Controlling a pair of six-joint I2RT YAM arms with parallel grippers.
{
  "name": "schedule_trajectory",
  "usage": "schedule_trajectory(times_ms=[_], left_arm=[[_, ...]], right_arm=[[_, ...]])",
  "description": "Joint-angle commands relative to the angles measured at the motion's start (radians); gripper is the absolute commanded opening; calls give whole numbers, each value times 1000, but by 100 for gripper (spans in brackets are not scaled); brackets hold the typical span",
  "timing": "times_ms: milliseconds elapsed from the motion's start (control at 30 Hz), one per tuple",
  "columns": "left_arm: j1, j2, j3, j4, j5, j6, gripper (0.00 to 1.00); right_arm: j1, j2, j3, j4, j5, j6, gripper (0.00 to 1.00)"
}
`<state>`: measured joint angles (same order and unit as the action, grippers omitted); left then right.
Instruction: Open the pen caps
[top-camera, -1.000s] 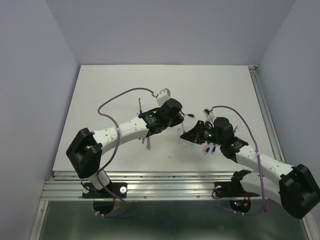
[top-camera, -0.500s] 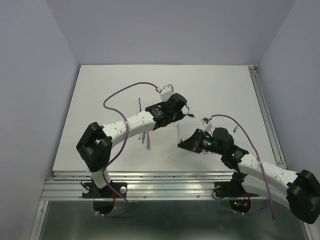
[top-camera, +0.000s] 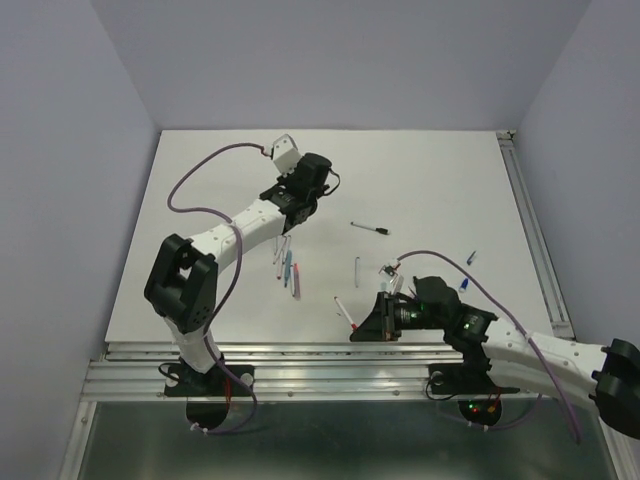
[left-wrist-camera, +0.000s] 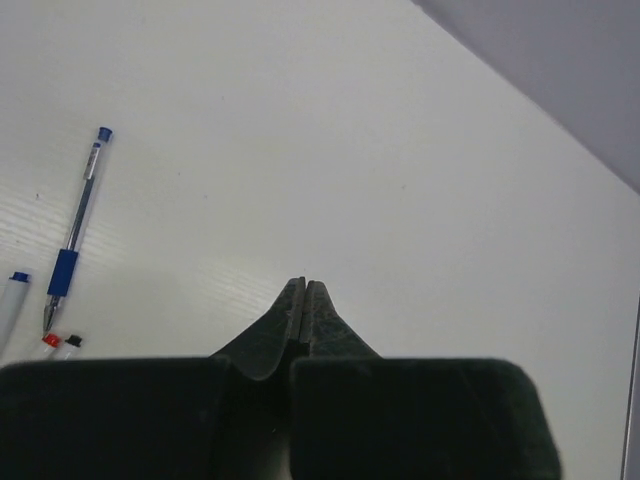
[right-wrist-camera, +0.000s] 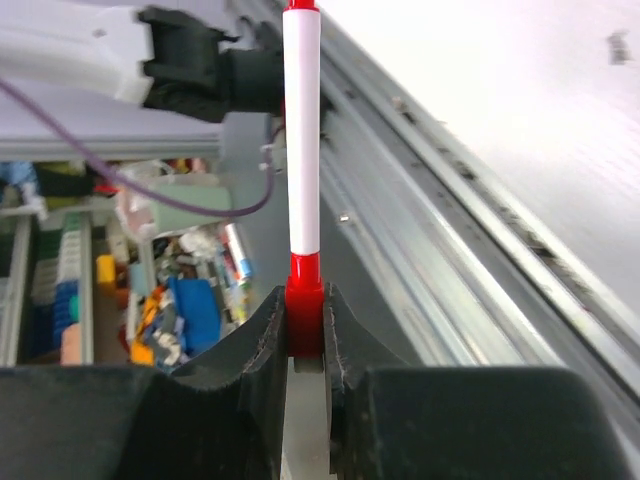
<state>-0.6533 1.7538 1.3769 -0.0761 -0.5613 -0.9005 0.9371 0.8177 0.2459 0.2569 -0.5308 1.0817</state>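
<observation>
Robot lab: alu rails (top-camera: 330, 368), walled white table (top-camera: 430, 170).

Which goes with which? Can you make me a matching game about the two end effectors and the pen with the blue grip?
Things:
1. left end effector
2. right end effector
3. clear plastic pen with blue grip

States:
A. lying flat on the white table
B. shut, with nothing between its fingers
C. clamped on a white pen with red ends

Pairs: 1-B, 2-C, 3-A
</observation>
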Motion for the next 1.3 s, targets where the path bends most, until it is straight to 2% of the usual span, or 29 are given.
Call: schedule_trajectory(times_ms=[0,33,67,100,133,167,300,333,400,600,767,833,867,900,933,967,1033,1167,1267], left_arm=[[-9,-140,-93,1,108,90,0],[-8,-172,-111,-5,145,100,0],[-8,-187,-131,-8,185,106,6],[-8,-221,-175,-10,258,104,21],[-9,-238,-200,-8,288,103,31],[-9,-256,-223,1,317,97,48],[-29,-339,-369,58,431,66,75],[-37,-367,-392,71,487,60,79],[-49,-393,-438,111,546,37,80],[-129,-467,-527,168,587,-37,81],[-175,-476,-549,185,590,-66,76],[-187,-474,-555,190,591,-69,66],[-189,-473,-555,191,589,-71,59],[-189,-468,-555,190,595,-72,45],[-189,-467,-555,190,598,-72,37],[-189,-465,-555,190,601,-75,18],[-189,-464,-552,187,607,-74,2],[-189,-470,-553,183,577,-77,0],[-175,-468,-521,180,502,-60,0]], right_arm=[[5,15,88,-129,135,-95,1],[3,18,107,-161,170,-107,1],[3,23,133,-186,227,-133,1],[3,26,147,-214,256,-141,1],[3,32,156,-220,282,-149,1],[3,41,174,-225,329,-161,1],[5,75,214,-183,411,-193,1],[3,83,225,-174,422,-198,1],[3,112,256,-153,449,-218,1],[-1,193,331,-119,492,-252,1],[-3,265,360,-76,514,-252,1],[-4,271,363,-56,560,-244,1],[-6,273,366,-51,568,-246,1],[-6,281,368,-48,593,-243,1],[-6,281,368,-45,601,-240,1],[-6,281,368,-42,609,-236,1],[-6,279,363,-36,638,-230,1],[-4,268,354,-18,623,-244,1],[-6,270,342,-18,501,-255,1]])
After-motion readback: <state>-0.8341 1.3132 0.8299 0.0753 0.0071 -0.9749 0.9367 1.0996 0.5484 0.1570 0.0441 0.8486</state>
